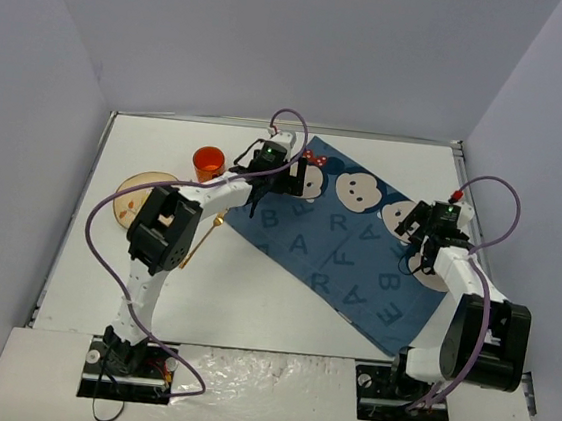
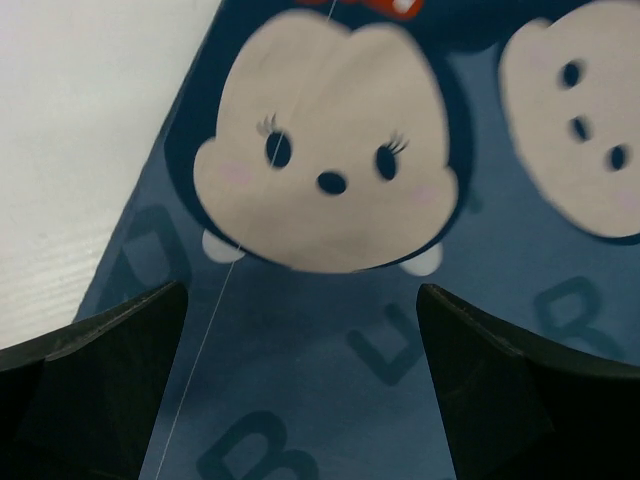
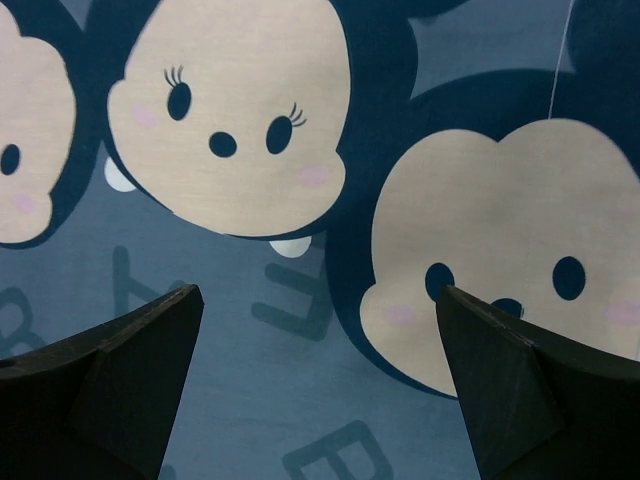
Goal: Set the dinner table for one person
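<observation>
The dinner table (image 1: 251, 308) was the biggest thing in view, a flat, matte white rectangle that filled the floor between pale lavender-grey walls (image 1: 27, 144), with both arm bases at its near edge. A dark blue cloth (image 1: 355, 269) lay flat on it at a slant, running from the far middle toward the near right. The weave looked smooth and thin. It was printed with rounded cream cartoon mouse faces with black dot eyes, lashes and pink cheeks, one topped by a red bow (image 1: 315, 159) with white spots. Darker blue capitals were scattered below the faces, with A, B, F and R readable.

The left gripper (image 1: 268, 191) hung over the far left corner of the cloth, its black wedge-shaped fingers (image 2: 120, 380) spread wide with nothing between them but printed fabric. The right gripper (image 1: 416, 243) stood over the cloth's right edge, likewise fully parted and empty, its fingers (image 3: 120, 390) framing two mouse faces.

A round tan plate (image 1: 132, 193), wood-like in colour, sat on the bare white top at the left, partly hidden by the left arm. A small translucent orange cup (image 1: 208, 163) stood just beyond it. A thin golden utensil (image 1: 200, 242) lay near the plate; its kind could not be told. A fine pale thread (image 2: 200, 350) crossed the cloth
</observation>
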`<state>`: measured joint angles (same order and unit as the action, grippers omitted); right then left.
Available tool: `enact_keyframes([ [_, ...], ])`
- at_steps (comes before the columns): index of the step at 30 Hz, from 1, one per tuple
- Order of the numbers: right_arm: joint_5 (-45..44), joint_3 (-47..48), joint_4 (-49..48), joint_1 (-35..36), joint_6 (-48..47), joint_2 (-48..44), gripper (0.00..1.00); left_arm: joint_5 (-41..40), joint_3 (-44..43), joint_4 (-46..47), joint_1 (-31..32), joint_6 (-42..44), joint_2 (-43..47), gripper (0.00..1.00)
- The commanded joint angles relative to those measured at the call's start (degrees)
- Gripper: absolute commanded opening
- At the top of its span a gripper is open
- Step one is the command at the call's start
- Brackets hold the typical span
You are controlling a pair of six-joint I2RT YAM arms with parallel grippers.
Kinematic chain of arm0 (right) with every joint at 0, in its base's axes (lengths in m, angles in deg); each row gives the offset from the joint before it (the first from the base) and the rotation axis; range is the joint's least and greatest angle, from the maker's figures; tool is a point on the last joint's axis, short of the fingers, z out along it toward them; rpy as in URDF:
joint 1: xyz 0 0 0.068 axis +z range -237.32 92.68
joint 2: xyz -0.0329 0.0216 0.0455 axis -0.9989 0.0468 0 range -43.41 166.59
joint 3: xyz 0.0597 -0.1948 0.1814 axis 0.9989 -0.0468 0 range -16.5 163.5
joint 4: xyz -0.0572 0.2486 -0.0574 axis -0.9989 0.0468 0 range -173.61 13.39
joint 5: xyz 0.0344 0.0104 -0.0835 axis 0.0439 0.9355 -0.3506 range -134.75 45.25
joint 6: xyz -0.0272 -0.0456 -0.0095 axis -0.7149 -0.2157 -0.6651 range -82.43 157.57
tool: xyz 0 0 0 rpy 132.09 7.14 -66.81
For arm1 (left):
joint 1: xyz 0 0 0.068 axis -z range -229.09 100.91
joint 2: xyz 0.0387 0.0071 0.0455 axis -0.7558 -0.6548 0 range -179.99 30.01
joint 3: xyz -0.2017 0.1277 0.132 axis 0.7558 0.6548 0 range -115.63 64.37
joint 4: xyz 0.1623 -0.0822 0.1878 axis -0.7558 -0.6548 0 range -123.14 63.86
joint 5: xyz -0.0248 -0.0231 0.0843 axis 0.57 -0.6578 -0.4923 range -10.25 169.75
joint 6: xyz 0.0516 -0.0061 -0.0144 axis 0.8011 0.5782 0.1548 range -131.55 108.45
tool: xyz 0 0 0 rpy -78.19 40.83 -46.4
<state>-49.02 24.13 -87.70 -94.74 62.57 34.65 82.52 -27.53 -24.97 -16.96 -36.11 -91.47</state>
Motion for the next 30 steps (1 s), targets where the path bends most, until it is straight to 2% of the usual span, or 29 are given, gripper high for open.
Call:
enact_keyframes([
  [1,0.9,0.0,-3.0,0.0,1.8,3.1,1.00,-1.9,-2.6,-1.6,-0.5,-2.5,-0.4,0.97],
  [15,3.6,-1.6,-5.5,-0.1,5.9,11.1,0.98,-4.8,-4.4,-8.6,-3.4,-2.7,-6.1,0.97],
  [30,4.4,-3.2,-6.0,-1.4,7.5,10.9,0.98,-1.0,-13.4,-9.2,-5.2,-0.2,-12.0,0.97],
])
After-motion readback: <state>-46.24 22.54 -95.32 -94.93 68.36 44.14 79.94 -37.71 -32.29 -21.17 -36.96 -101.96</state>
